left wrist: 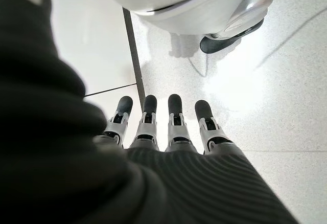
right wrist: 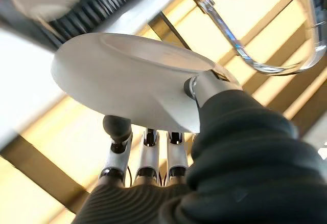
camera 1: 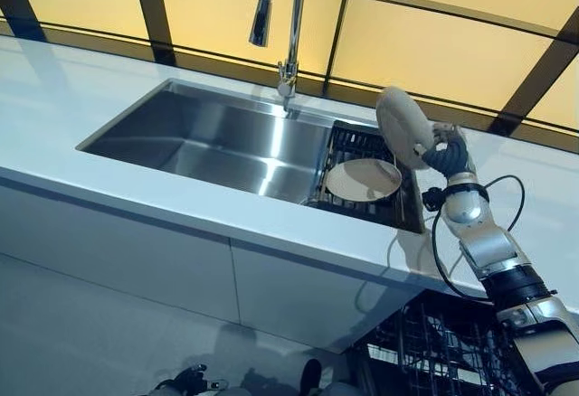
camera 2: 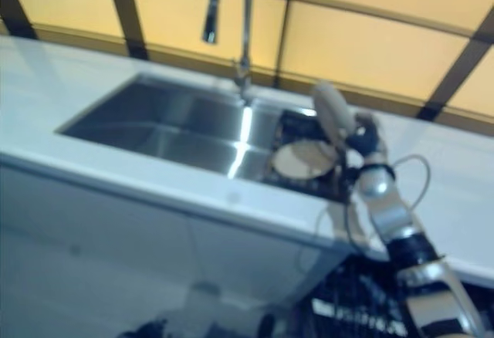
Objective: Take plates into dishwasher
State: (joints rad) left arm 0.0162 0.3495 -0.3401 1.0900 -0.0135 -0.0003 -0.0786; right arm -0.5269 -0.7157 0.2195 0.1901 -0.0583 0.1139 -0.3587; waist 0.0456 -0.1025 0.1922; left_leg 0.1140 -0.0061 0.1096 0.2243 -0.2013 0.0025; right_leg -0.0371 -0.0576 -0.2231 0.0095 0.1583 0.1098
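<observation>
My right hand [camera 1: 445, 154] is shut on a beige plate [camera 1: 403, 127], pinching its rim and holding it on edge above the right end of the sink. The right wrist view shows the plate [right wrist: 127, 81] held between the thumb and the fingers [right wrist: 117, 132]. A second beige plate [camera 1: 363, 180] lies flat on the black drying rack [camera 1: 346, 146] in the sink's right part. The dishwasher's wire rack [camera 1: 434, 346] shows below the counter at the lower right. My left hand [left wrist: 163, 127] hangs low by the floor with straight fingers, holding nothing.
A steel sink [camera 1: 208, 138] is set in the white counter [camera 1: 54, 116]. A tall tap [camera 1: 288, 25] rises behind it. A window with dark bars runs along the back. White cabinet fronts [camera 1: 136, 251] stand below the counter.
</observation>
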